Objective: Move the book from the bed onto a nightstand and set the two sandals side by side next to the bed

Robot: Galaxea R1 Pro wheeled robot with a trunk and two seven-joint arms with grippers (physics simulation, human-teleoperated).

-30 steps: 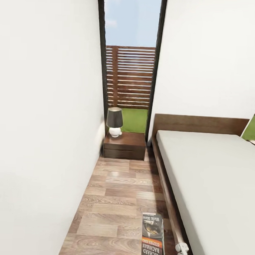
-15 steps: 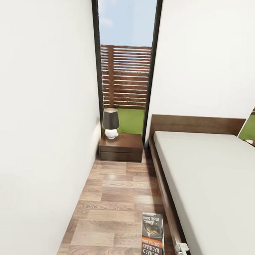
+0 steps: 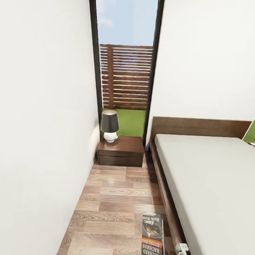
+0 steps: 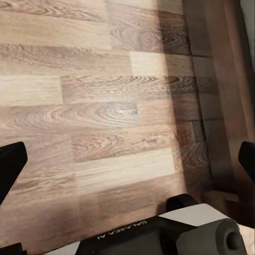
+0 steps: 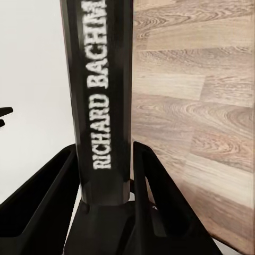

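Ahead of us the wood-plank floor [image 3: 109, 201] runs between wall and bed [image 3: 214, 183] to the nightstand [image 3: 121, 151]. Our right gripper [image 5: 106, 180] clamps the book [image 3: 152, 236] above the floor; our left gripper [image 4: 127, 164] is spread wide.

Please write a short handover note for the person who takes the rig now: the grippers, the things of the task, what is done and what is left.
Right gripper: shut on the book, fingers on both sides of its spine.
Left gripper: open, holding nothing, over the wood floor beside the bed.
Nightstand: ahead at the end of the aisle, by the window, with a lamp on its left part.
Done: book is off the bed.
Left: set the book on the nightstand, then find the sandals and pair them beside the bed.
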